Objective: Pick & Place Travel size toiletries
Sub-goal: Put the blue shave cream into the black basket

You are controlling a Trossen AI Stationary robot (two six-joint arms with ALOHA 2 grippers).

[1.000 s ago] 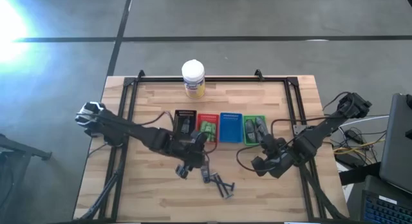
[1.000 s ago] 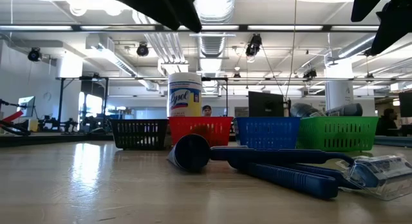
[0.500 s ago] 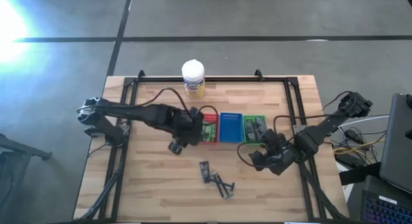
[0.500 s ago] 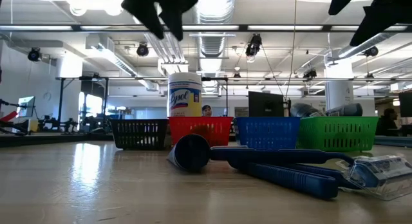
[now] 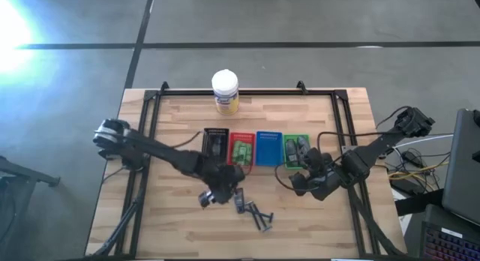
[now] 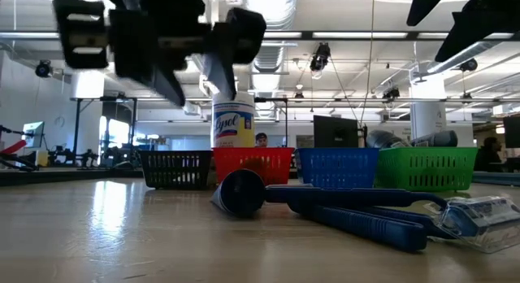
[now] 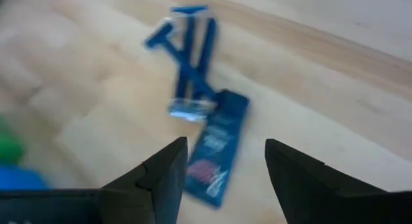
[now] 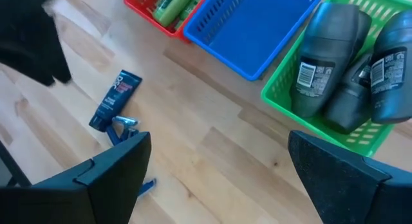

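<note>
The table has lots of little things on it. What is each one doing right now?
Left gripper: open, empty, above the blue tube.
Right gripper: open, empty.
Blue tube: lying flat on the table.
Blue razors: lying crossed.
Grey containers: lying in the green tray.
Blue tray: empty.

Two dark jointed arms are observed, each trailed by black cables; the left arm (image 5: 150, 150) is capped by a pale grey shoulder joint.
</note>
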